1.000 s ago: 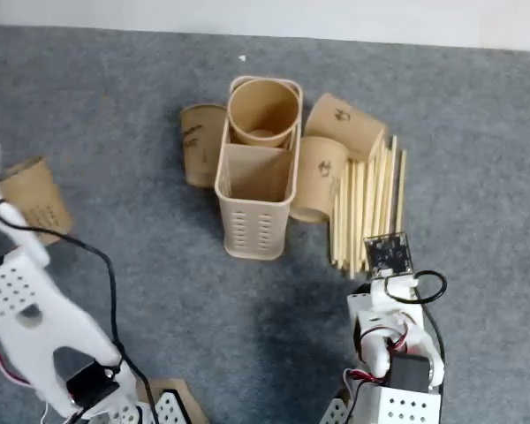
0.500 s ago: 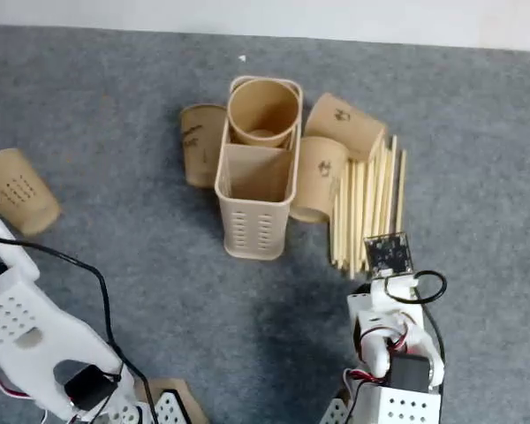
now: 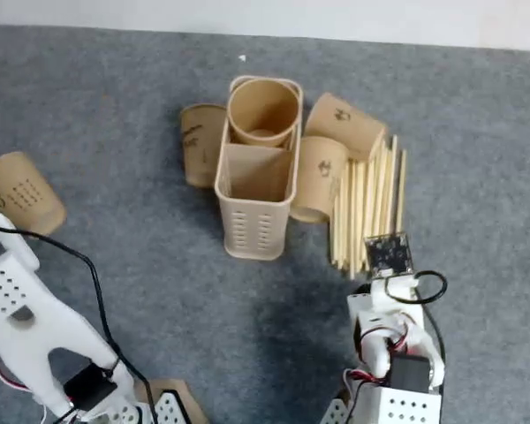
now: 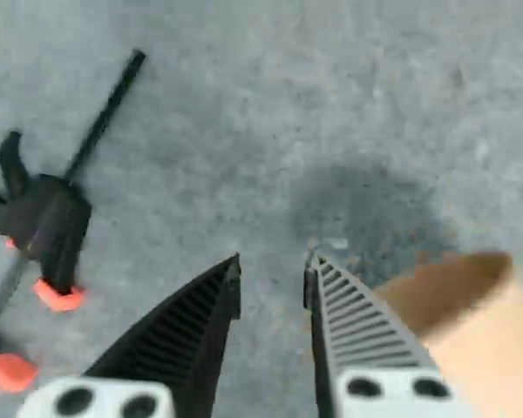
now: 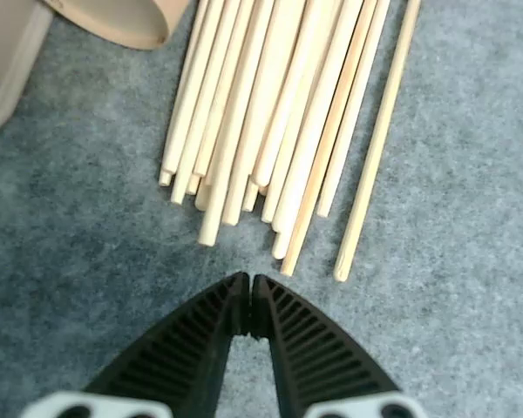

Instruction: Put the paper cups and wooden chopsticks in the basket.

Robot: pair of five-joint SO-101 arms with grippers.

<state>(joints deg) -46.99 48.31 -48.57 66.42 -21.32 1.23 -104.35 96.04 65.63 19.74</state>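
Two grippers are pointing down at the grey table (image 3: 115, 106). The left gripper (image 4: 272, 259) is holding its fingers slightly spread on nothing, with a paper cup (image 4: 458, 305) lying just outside one finger and a black clamp (image 4: 48, 231) lying off beyond the other. The right gripper (image 5: 248, 286) is pressing its fingers together, the wooden chopsticks (image 5: 270, 113) lying just past the tips. The high view is adding the basket (image 3: 247, 234), a second cup (image 3: 263, 110) standing inside it and three other cups (image 3: 203, 141) lying beside it.
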